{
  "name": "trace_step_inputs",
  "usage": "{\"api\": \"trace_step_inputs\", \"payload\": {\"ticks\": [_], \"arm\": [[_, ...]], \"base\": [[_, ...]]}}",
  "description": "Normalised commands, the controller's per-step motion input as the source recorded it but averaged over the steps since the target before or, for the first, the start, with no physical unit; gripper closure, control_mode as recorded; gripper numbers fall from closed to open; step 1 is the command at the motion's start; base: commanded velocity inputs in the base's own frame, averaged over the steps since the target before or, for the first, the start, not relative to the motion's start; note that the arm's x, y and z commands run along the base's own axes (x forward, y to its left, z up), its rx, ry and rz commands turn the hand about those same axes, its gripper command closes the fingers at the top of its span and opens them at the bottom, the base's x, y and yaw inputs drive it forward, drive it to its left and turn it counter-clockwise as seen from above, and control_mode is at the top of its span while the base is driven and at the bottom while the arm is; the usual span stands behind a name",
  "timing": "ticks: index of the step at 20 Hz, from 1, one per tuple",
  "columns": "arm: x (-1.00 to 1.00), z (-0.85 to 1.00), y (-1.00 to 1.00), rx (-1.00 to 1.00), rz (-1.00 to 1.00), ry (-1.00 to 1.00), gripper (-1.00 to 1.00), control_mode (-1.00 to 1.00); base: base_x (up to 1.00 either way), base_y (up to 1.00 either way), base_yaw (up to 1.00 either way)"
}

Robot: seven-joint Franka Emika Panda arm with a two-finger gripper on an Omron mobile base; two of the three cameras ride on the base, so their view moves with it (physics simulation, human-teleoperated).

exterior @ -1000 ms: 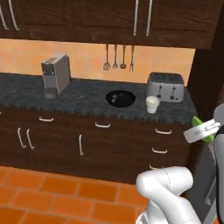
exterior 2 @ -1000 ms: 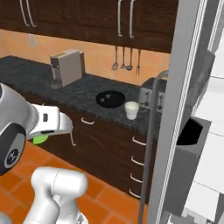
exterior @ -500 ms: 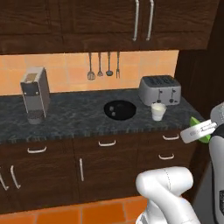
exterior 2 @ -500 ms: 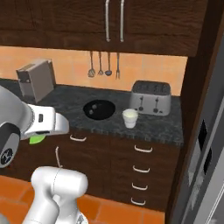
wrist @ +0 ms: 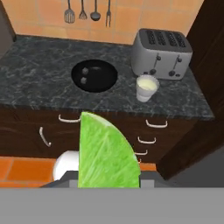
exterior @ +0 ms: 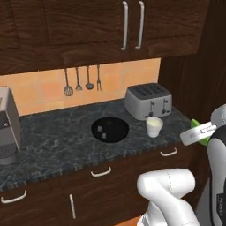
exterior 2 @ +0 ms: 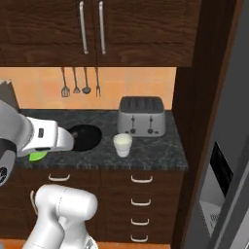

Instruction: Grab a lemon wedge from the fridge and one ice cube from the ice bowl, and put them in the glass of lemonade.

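Fridge [exterior 2: 223, 160] stands grey at the right edge of the room, then comes the dark stone tabletop [exterior: 57, 141] carrying the silver toaster [exterior: 148, 101], the black ice bowl [exterior: 110, 129] with a couple of cubes in it, and the glass of lemonade [exterior: 154, 126] just in front of the toaster. Smallest is the lemon wedge [wrist: 107, 153], clenched in the end effector [exterior: 197, 134], which hangs off the tabletop's front edge, well short of the glass, the arm folded back near its own base. To my eye the wedge looks light, soft and wet, so a gentle pinch across its flat faces should suit, since a hard squeeze could make it slip.

no readable text, labels — none legible
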Motion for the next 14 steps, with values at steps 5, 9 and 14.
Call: {"api": "trace_step_inputs", "payload": {"ticks": [5, 9, 14], "arm": [[0.0, 0.0, 0.0, 0.0, 0.0, 0.0, 1.0, 1.0], [0.0, 0.0, 0.0, 0.0, 0.0, 0.0, 1.0, 1.0], [0.0, 0.0, 0.0, 0.0, 0.0, 0.0, 1.0, 1.0]], "base": [[0.74, 0.01, -0.03], [0.84, 0.0, -0.14], [0.37, 0.0, -0.11]]}}
